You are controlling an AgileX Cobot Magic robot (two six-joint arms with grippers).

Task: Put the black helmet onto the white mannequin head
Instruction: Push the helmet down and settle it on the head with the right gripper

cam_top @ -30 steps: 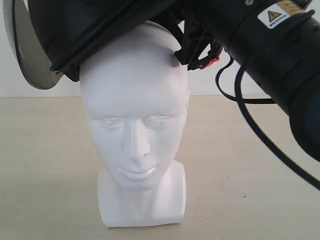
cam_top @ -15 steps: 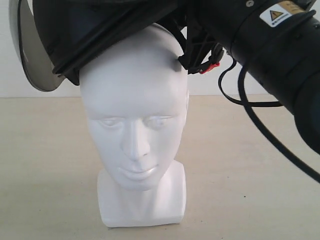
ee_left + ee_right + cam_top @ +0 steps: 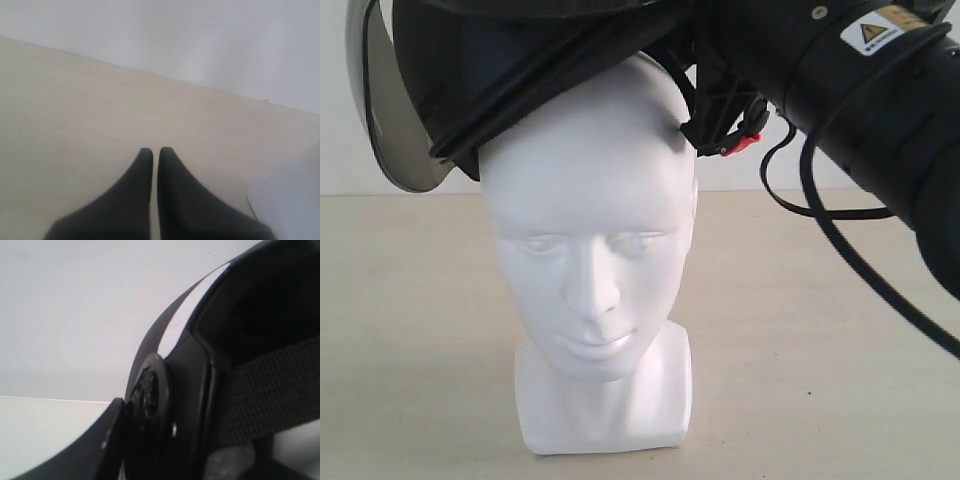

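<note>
While beside helmet [image 3: 500, 60], right arm [image 3: 880, 100] aslant.

On the right arm [image 3: 880, 100]: thick round casing, matte black, stepped at a joint ring. Towards one end a white label [image 3: 868, 30] with a yellow warning triangle, and just beside it a tan sticker [image 3: 905, 12], only partly in view. One small bright screw head [image 3: 818, 12] set in the black. Underneath, two thin black cables [image 3: 817, 212], curved and crossing. On the left gripper [image 3: 155, 152]: two matte black fingers [image 3: 135, 190], broad at the root, tapered to blunt points, plain and unmarked.
</note>
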